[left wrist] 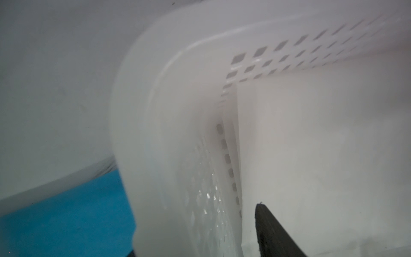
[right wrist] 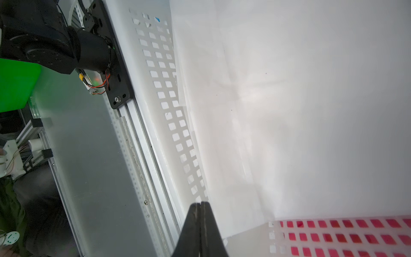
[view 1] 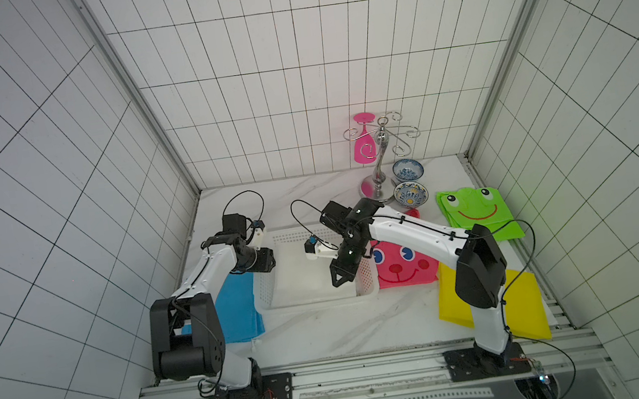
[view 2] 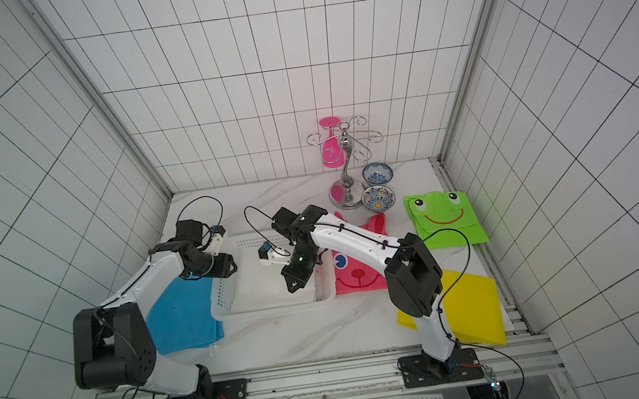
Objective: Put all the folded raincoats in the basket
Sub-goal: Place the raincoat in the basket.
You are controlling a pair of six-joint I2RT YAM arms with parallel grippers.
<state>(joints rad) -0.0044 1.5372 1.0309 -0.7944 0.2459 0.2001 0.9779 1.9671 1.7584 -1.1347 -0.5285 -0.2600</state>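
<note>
My right gripper hangs over the near right corner of the basket, tips pointing down. In my right wrist view the two fingers are pressed together with nothing showing between them. They sit over the edge of the white raincoat, though I cannot tell whether they touch it.

The white raincoat lies folded flat inside the basket and covers most of its floor. The basket stands in the middle of the table, between my two arms.

My left gripper is at the basket's left wall. In my left wrist view one finger is inside the basket beside the raincoat, and the rim curves past on its outer side. The other finger barely shows, but I am not squeezing the wall.

A blue sheet lies partly under the basket's left side. A pink sheet with a face lies just beside its right wall and shows red through the mesh.
</note>
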